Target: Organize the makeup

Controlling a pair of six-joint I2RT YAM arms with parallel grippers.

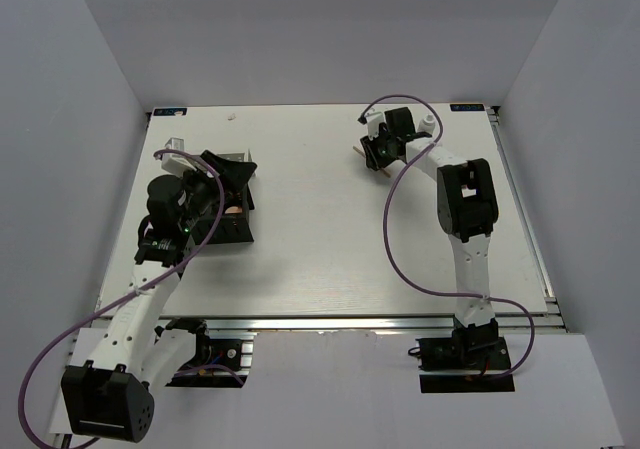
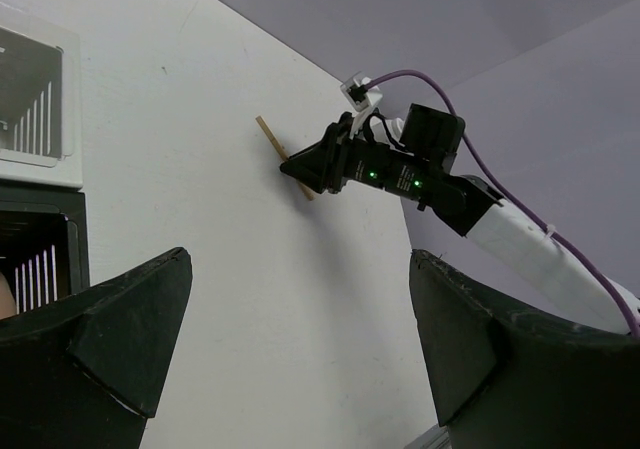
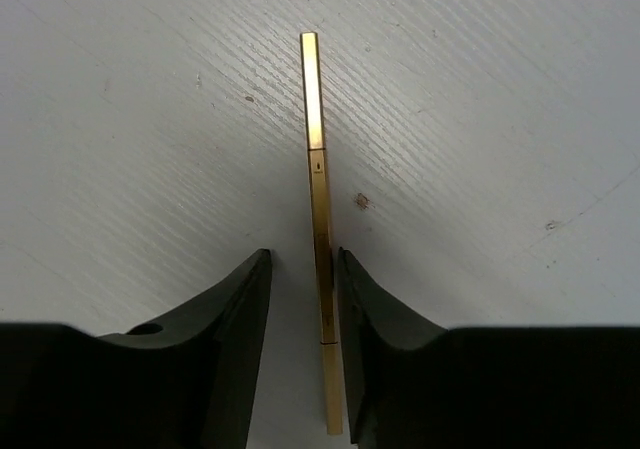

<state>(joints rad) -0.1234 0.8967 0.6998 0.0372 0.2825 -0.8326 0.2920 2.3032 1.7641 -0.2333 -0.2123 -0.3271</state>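
In the right wrist view a thin wooden stick [image 3: 318,199] lies flat on the white table, running between the fingers of my right gripper [image 3: 302,269]. The right finger [image 3: 350,279] is against the stick and the left finger [image 3: 250,289] stands a little apart from it, so the jaws are open around it. From above, my right gripper [image 1: 376,155] is near the table's far edge, just right of the middle, with the stick's end [image 1: 357,152] poking out to its left. My left gripper [image 2: 300,309] is wide open and empty, hovering over the black organizer [image 1: 240,231], where a peach-pink disc [image 1: 233,208] shows.
The left wrist view shows the black organizer's wall [image 2: 78,239] at the lower left and a white-framed box [image 2: 40,174] beyond it. The right arm [image 1: 465,204] reaches up the right side. Grey walls close the table on three sides.
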